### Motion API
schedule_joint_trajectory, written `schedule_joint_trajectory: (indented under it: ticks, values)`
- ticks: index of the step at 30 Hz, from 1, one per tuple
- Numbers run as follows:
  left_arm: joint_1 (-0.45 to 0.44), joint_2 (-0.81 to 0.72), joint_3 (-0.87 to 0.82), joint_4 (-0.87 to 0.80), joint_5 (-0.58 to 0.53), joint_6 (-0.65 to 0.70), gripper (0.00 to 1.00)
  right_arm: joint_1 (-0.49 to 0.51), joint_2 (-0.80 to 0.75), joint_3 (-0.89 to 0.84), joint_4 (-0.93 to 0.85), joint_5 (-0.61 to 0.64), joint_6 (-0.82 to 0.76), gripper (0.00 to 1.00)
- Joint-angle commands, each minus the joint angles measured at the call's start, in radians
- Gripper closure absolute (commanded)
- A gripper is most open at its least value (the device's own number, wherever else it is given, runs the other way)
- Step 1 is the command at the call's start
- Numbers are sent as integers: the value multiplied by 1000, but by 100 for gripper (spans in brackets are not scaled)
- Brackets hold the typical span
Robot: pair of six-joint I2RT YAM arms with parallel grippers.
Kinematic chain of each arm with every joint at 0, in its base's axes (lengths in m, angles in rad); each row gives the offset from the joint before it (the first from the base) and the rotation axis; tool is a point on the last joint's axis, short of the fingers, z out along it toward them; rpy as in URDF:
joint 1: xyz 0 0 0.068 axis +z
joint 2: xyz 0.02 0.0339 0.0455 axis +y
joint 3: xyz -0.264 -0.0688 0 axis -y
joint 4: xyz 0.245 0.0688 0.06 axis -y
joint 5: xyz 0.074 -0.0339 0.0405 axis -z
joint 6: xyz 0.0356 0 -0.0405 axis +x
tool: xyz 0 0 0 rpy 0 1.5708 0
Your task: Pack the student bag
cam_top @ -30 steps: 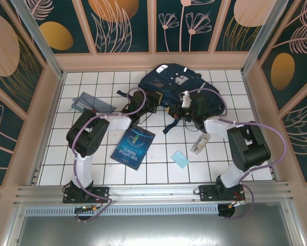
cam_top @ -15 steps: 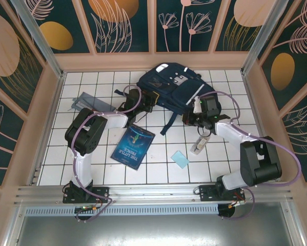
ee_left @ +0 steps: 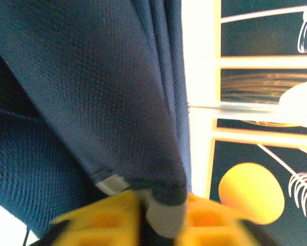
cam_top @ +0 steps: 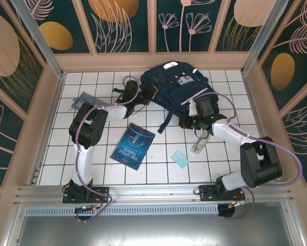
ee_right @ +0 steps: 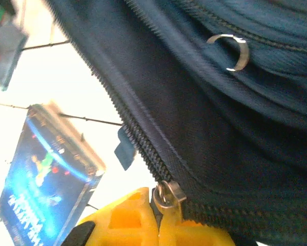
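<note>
The student bag, navy with white stripes and a grey patch, lies at the back middle of the tiled table. My left gripper is at the bag's left edge, and in the left wrist view it is opening around a fold of navy fabric with a grey-white strip end. At the bag's near right side my right gripper is shut. The right wrist view shows the yellow fingers pinching the metal zipper pull at the end of the dark zipper teeth.
A blue book lies in front of the bag, also seen as the book beside the zipper. A light blue card and a white object lie near right. A flat grey pouch sits at left. Dark straps trail forward.
The bag has shifted only a little where it lies. My left gripper moved back and left with the fabric. My right gripper swung out to the bag's right, then toward me, holding the zipper.
</note>
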Motion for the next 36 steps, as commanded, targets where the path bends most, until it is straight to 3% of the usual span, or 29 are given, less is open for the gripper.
schedule_joint_trajectory:
  ticks: [1,3,6,10,16,23,25,29,32,35,36]
  values:
    - [56,37,107,-25,4,81,30,73,55,24,67,-139,150,100]
    - [58,-2,86,-68,-10,124,9,100,100,56,146,-150,186,100]
    - [74,-115,-14,-112,-31,182,2,126,190,143,230,-133,213,100]
    - [81,-282,-206,-136,-48,206,1,132,293,257,304,-150,229,100]
    - [70,-384,-406,-20,-21,99,6,152,381,391,264,-175,191,100]
    - [18,-225,-273,20,31,68,16,175,334,370,244,-180,191,100]
    - [6,-180,-237,55,34,50,20,177,312,354,240,-184,198,100]
    - [-8,-94,-191,148,62,1,63,183,279,320,233,-189,212,100]
    - [-16,-64,-197,189,69,-28,72,186,256,300,223,-189,219,100]
    - [-17,-53,-217,230,82,-47,100,186,244,287,187,-178,211,100]
    - [-17,-53,-217,223,85,-44,100,186,239,282,162,-169,203,100]
